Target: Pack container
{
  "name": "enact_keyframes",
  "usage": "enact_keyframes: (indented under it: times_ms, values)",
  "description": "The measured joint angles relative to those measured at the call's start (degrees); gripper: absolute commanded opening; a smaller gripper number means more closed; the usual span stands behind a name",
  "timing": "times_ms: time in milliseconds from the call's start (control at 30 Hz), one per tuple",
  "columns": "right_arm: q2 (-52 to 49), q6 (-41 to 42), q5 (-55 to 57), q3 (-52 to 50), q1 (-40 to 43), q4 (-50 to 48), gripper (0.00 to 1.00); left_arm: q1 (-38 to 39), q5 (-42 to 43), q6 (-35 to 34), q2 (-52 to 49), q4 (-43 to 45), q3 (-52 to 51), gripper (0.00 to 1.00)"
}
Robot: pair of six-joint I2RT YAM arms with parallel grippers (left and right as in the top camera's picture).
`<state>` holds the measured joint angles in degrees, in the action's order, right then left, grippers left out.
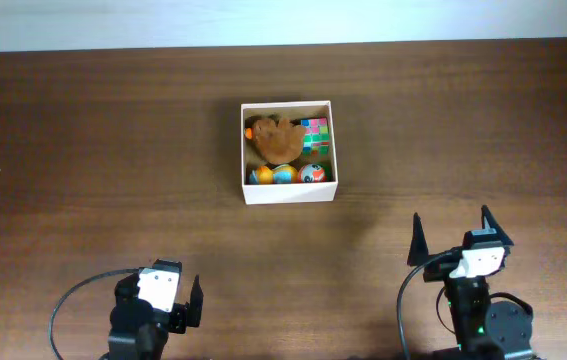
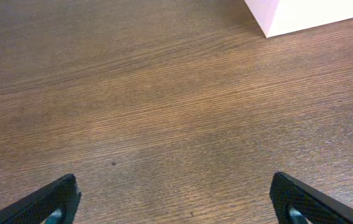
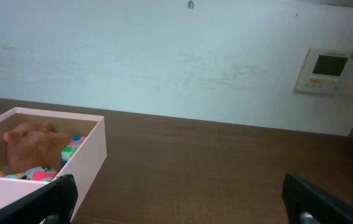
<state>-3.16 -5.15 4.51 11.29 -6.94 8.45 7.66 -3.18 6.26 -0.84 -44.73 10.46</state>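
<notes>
The container (image 1: 288, 192) is a square white-walled box near the table's middle. It holds a brown plush toy (image 1: 276, 139), a multicoloured cube (image 1: 314, 134) and three small balls (image 1: 284, 174). In the right wrist view the container (image 3: 86, 158) sits at the left with the plush toy (image 3: 30, 144) inside. In the left wrist view only a corner of the container (image 2: 301, 12) shows at the top right. My left gripper (image 2: 175, 202) is open and empty over bare wood at the front left. My right gripper (image 3: 179, 199) is open and empty at the front right.
The wooden table (image 1: 113, 150) runs to a pale wall at the back (image 3: 164, 56). A wall panel (image 3: 329, 70) hangs at the right in the right wrist view. Cables loop beside both arm bases at the front edge.
</notes>
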Motion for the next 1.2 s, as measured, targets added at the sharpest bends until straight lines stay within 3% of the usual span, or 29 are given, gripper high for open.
enact_keyframes:
  times_ms: [400, 1200]
  values:
    - [2.3, 0.0, -2.5, -9.2, 1.0, -1.4, 0.99, 0.0, 0.0, 0.0, 0.0, 0.0, 0.0, 0.99]
    - [2.3, -1.5, -3.1, -9.6, 1.0, -2.3, 0.99, 0.0, 0.0, 0.0, 0.0, 0.0, 0.0, 0.99]
